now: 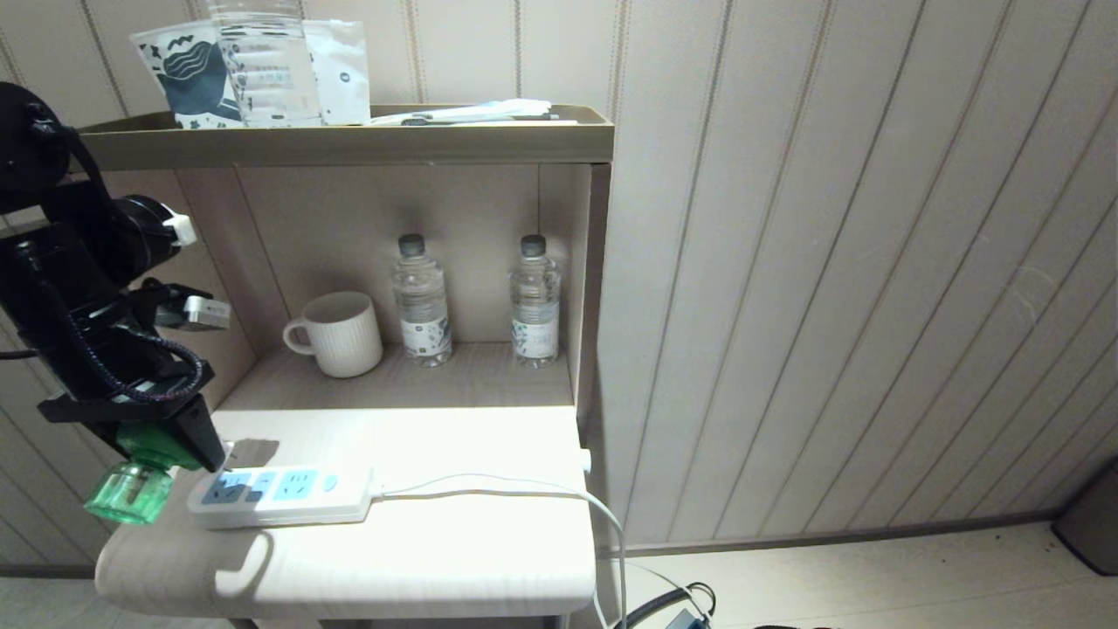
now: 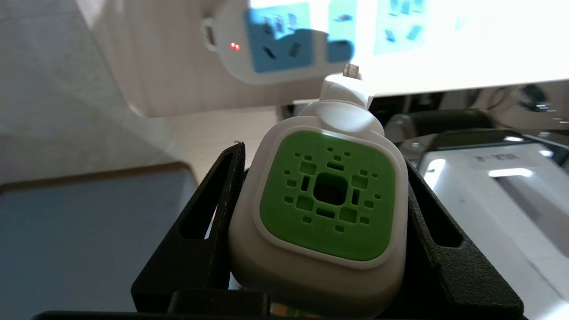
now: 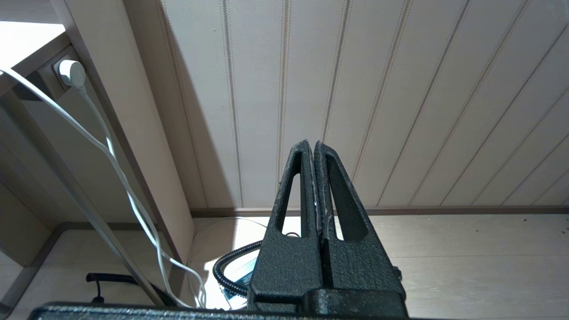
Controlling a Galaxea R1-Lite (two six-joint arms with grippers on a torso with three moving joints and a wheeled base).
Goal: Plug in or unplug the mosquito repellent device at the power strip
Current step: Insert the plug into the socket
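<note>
So left gripper (image 1: 162, 445) clamps mosquito repellent device (image 1: 131, 489) by its head, prongs aimed at power strip (image 1: 279, 495) just beside, likely lining up | right gripper (image 3: 314, 153) pressed together, parked low near the wall

Left gripper (image 1: 166, 441) at lower left of head view, pointing down, fingers clamped on a load. Right gripper (image 3: 314, 151) closed, empty.

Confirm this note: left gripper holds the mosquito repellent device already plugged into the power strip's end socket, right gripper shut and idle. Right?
Not plugged in. The left wrist view shows the mosquito repellent device, clamped in the left gripper, with its prong bare and short of the power strip. The right gripper is shut and idle, as noted.
</note>
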